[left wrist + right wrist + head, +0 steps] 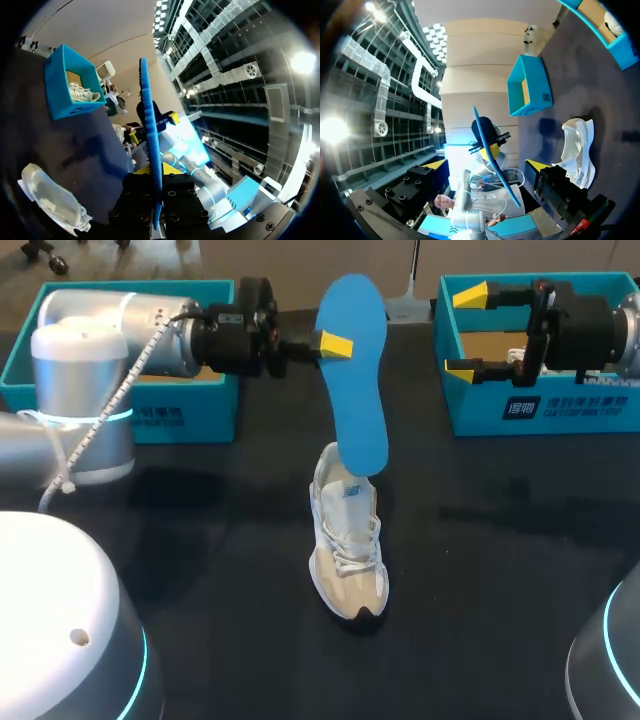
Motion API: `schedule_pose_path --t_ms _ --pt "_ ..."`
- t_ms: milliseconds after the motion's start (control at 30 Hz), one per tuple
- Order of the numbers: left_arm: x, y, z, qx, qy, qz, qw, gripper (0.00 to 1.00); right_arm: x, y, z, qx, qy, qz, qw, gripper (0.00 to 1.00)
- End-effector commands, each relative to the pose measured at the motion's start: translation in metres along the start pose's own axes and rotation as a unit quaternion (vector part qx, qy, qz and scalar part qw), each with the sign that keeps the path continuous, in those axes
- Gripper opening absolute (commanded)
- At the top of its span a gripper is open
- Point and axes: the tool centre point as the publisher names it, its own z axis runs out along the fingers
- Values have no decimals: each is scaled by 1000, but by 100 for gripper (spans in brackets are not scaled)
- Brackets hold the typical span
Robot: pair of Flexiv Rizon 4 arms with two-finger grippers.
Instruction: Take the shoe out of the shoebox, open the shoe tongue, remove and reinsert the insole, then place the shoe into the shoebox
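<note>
Head view: shoe (348, 550) stands on table (200, 540), between left box (150, 415) and right box (540, 410), outside both.
Insole (355, 380): blue, upright, lower end over the shoe's opening.
Left gripper (335, 345): clamped on the insole.
Right gripper (465, 332): fingers wide apart, over right box.

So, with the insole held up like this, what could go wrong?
The left gripper pinches the insole towards one end only, so its long free end might bend or swing and miss the shoe. The shoe stands unheld, with the right gripper open and away over a shoebox; a push from the insole could tip or slide it.
</note>
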Motion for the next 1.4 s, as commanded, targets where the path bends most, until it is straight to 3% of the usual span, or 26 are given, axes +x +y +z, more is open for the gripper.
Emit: schedule_pose_path --t_ms 33,267,667,1167,1400 --pt "-14 -1 5 -3 11 -17 1000 0 0 -1 1 -1 0 0 1000 100" --pt "-28 -2 8 -5 22 -77 997 0 -5 -10 3 -4 -8 3 1000 100" --pt "-45 -9 10 -6 40 -133 990 0 9 -30 11 -15 -93 -6 995 100" --pt "-58 -14 7 -5 31 -174 984 0 42 -42 14 -39 -230 -22 972 100" --pt "-59 -14 3 -2 24 -183 983 0 56 -44 16 -53 -293 -47 953 100"
